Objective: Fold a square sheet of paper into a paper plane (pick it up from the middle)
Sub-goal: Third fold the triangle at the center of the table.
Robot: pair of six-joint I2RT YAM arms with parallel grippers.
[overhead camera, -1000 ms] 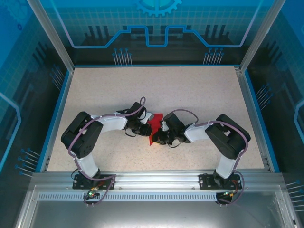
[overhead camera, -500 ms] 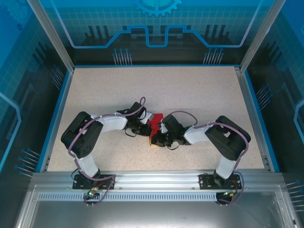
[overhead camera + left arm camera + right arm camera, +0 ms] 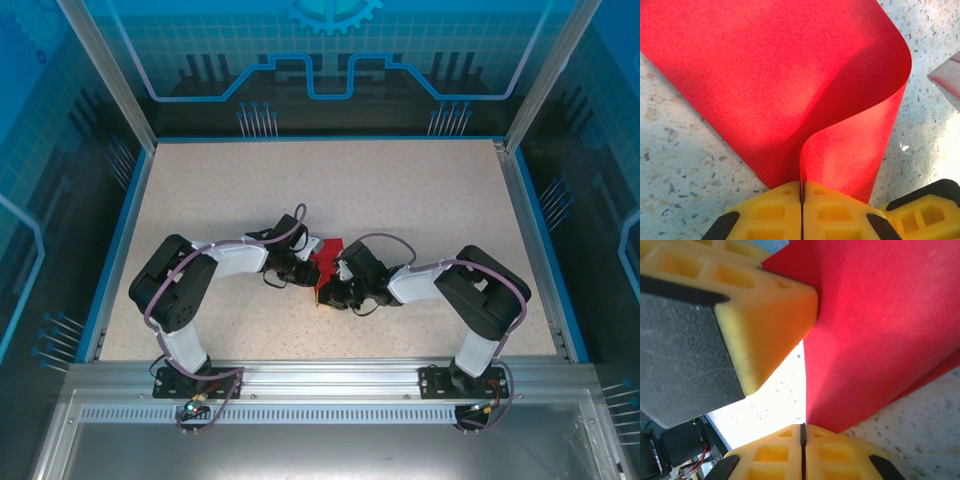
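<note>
The square sheet of paper (image 3: 326, 266) is bright red and sits at mid-table between my two arms. In the left wrist view the sheet (image 3: 790, 75) curls over itself in a soft loop, and one edge is pinched in my left gripper (image 3: 802, 189), which is shut on it. My right gripper (image 3: 802, 432) is shut on a corner of the same sheet (image 3: 885, 325), lifted off the table. The left gripper's yellow fingers (image 3: 767, 315) sit close above it. From above, the left gripper (image 3: 306, 268) and right gripper (image 3: 336, 284) meet at the paper. The paper plane is out of view.
The speckled table (image 3: 420, 200) has a blue rim (image 3: 125, 230) and metal frame posts at its far corners. Both arm bases stand on the rail at the near edge (image 3: 320, 380). A pale object (image 3: 947, 77) lies right of the sheet.
The right arm has edged slightly left towards the left gripper, bending the sheet a little more. The left arm holds still.
</note>
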